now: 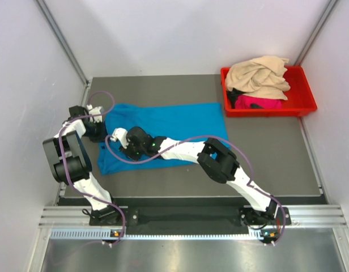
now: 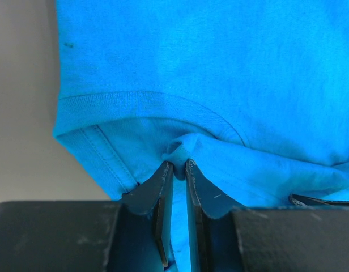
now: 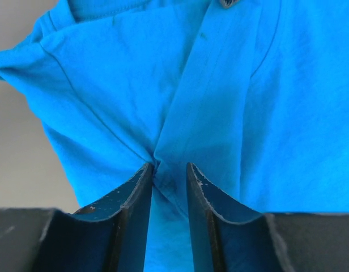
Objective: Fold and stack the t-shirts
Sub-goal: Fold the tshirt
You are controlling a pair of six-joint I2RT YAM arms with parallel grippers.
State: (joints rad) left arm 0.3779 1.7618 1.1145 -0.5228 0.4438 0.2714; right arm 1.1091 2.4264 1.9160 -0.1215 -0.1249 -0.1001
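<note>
The turquoise-blue t-shirt (image 1: 169, 124) lies spread on the grey table, with its left end bunched under both grippers. My left gripper (image 1: 99, 128) is at the shirt's left edge, jaws closed on a small fold of turquoise cloth (image 2: 183, 144) just below the collar band. My right gripper (image 1: 118, 137) is just beside it, jaws part open around a gathered crease of the same shirt (image 3: 163, 141). In the wrist views the left gripper (image 2: 179, 164) and right gripper (image 3: 167, 167) each have cloth between their fingers. The beige-tan t-shirt (image 1: 258, 75) and magenta-pink t-shirt (image 1: 259, 102) lie crumpled in the bin.
A red plastic bin (image 1: 306, 90) stands at the table's back right corner. White walls enclose the table on the left, back and right. The right arm (image 1: 220, 161) stretches across the shirt's front edge.
</note>
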